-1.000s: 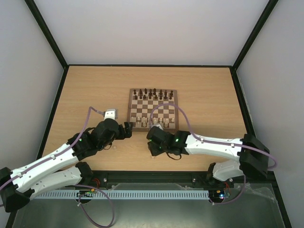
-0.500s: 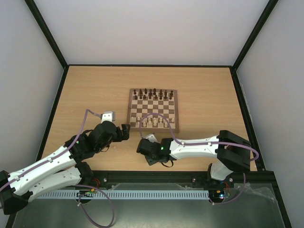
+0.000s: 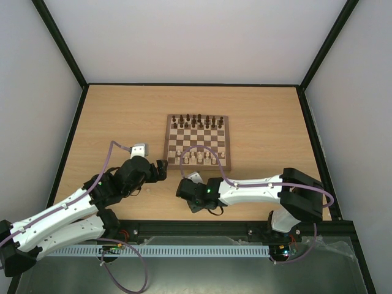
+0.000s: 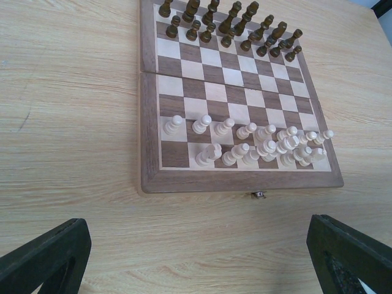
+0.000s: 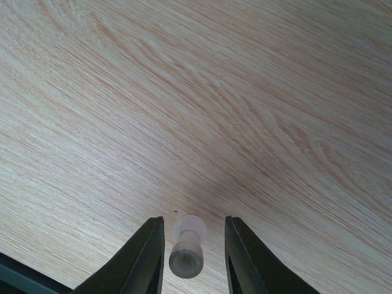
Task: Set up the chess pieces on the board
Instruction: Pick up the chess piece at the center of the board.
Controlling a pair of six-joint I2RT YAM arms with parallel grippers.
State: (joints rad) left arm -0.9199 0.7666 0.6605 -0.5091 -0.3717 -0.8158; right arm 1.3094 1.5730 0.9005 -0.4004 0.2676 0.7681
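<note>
Pale pawn (image 5: 187, 248): stands upright on the bare wood of the table (image 3: 122, 116), head toward the right wrist camera. Off the board (image 4: 149, 122), in the slot between the two fingers of the right gripper (image 5: 194, 228), with a sliver of wood showing on either side, so touching neither finger.
Right gripper: parted only a little wider than the pawn, straddling it, clamped on nothing. In the top view, low over the table just short of the board's near edge, toward its near-left corner; the pawn is hidden there under the wrist.
Other pale chess pieces (image 4: 257, 144): upright in the two rows nearest the arms, the back row crowded toward the right side.
Dark brown pieces (image 4: 226, 24): upright in the two far rows.
Board: flat on the table, middle rows of squares bare, small metal clasp (image 4: 258, 195) on the near edge.
Left gripper (image 4: 197, 225): spread wide, holding nothing, one finger at each lower corner of its wrist view, above the table in front of the board's near edge. In the top view, just left of the near-left corner, near the right gripper but apart from it.
Purple cables (image 3: 112, 154): one loop from each arm, the right arm's arching over the board's near rows in the top view.
</note>
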